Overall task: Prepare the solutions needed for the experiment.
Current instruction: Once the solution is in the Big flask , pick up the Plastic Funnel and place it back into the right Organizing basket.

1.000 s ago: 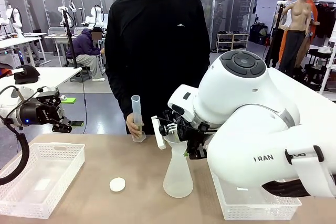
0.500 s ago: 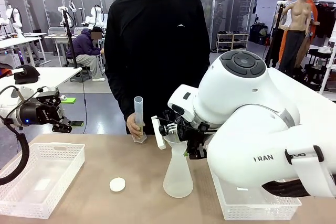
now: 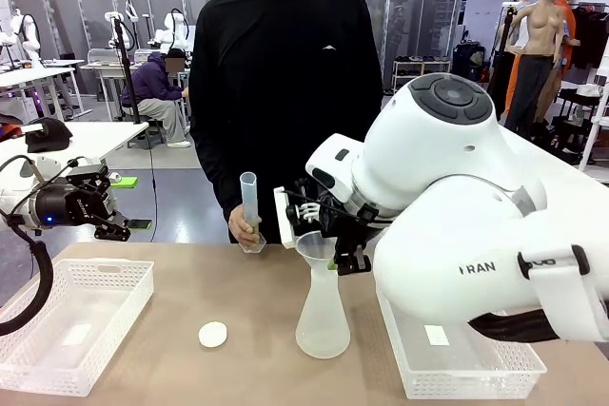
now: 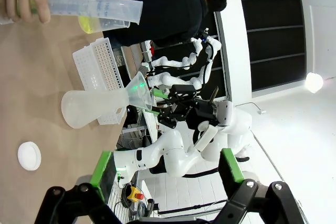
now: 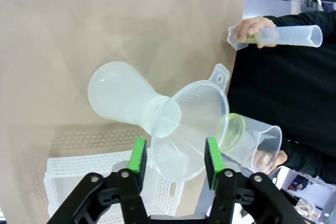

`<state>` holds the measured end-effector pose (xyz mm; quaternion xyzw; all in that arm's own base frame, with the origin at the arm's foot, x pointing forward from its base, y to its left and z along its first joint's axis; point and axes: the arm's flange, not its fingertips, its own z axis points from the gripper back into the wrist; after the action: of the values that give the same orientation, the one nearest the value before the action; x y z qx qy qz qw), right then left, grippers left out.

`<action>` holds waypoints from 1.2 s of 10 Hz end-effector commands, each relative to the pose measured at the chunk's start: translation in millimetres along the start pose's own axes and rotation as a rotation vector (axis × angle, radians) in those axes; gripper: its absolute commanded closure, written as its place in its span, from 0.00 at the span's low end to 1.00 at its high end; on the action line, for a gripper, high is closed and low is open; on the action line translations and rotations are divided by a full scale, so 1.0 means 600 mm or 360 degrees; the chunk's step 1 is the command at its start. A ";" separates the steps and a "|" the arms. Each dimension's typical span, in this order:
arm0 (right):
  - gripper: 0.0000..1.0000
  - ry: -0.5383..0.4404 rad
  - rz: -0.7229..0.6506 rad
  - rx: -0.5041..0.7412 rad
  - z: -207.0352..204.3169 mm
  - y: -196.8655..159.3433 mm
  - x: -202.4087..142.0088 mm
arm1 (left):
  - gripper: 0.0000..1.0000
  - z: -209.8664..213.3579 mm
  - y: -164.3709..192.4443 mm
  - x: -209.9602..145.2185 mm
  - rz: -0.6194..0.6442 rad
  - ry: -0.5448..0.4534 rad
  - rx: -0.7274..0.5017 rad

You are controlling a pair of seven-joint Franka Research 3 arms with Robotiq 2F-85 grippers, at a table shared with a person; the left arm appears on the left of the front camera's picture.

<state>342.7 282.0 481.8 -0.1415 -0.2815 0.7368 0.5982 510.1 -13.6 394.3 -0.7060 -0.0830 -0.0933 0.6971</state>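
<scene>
Lower centre, front view: flask point(image 3: 322, 320) stands upright on table point(image 3: 219, 282), funnel point(image 3: 315, 246) seated in its neck to take a pour. White disc point(image 3: 212, 334) lies to its left, apart; tray point(image 3: 95, 273) at lower left. Right gripper point(image 5: 175, 156) sits at the funnel rim, fingers part open; contact w/ rim cannot be told, so nothing confirmed held, prob. steadying. Left gripper point(image 4: 166, 153) (fingers at bottom of its own view) gapes fully, empty, parked off the work area. Far side: person's hand point(image 3: 243, 227) holds a grad. cylinder point(image 3: 248, 199) about upright. The solutions point(image 5: 232, 129) show as a shallow yellow-green layer in a beaker point(image 5: 257, 140) beside the funnel mouth, right of centre in right wrist view, presumably positioned for pouring. Flask appears empty.
</scene>
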 end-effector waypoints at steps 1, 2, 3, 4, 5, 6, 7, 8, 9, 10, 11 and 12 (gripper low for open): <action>0.33 -0.0138 -0.0200 0.0076 0.033 -0.019 -0.014 | 0.00 0.000 -0.003 -0.001 -0.0004 0.0007 -0.0016; 0.33 -0.0241 -0.0243 0.0206 0.055 -0.032 -0.032 | 0.00 0.000 -0.003 -0.001 -0.0004 0.0007 -0.0016; 0.33 -0.0227 -0.0291 0.0338 0.075 -0.048 -0.056 | 0.00 0.000 -0.003 -0.001 -0.0004 0.0007 -0.0016; 0.33 -0.0250 -0.0378 0.0405 0.091 -0.064 -0.079 | 0.00 0.000 -0.003 -0.001 -0.0004 0.0007 -0.0016; 0.33 -0.0231 -0.0524 0.0468 0.103 -0.080 -0.110 | 0.00 0.000 -0.003 -0.001 -0.0004 0.0007 -0.0016; 0.33 -0.0184 -0.0672 0.0534 0.112 -0.097 -0.145 | 0.00 0.000 -0.003 -0.001 -0.0004 0.0007 -0.0016; 0.33 -0.0224 -0.0881 0.0564 0.118 -0.112 -0.180 | 0.00 0.000 -0.003 -0.001 -0.0004 0.0007 -0.0016; 0.33 -0.0139 -0.1037 0.0619 0.115 -0.119 -0.213 | 0.00 0.000 -0.003 -0.001 -0.0004 0.0007 -0.0016; 0.33 -0.0033 -0.1161 0.0629 0.106 -0.118 -0.237 | 0.00 0.000 -0.003 -0.001 -0.0004 0.0007 -0.0016; 0.33 0.0037 -0.1269 0.0666 0.095 -0.115 -0.255 | 0.00 0.000 -0.003 -0.001 -0.0004 0.0007 -0.0016; 0.33 0.0001 -0.1300 0.0675 0.090 -0.108 -0.269 | 0.00 0.000 -0.003 -0.001 -0.0004 0.0007 -0.0016; 0.33 -0.0036 -0.1133 0.0627 0.105 -0.114 -0.276 | 0.00 0.000 -0.003 -0.001 -0.0004 0.0007 -0.0016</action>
<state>409.7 109.1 540.8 0.0919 -0.1587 0.4998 0.8465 510.1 -13.4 394.3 -0.7060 -0.0831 -0.0932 0.6971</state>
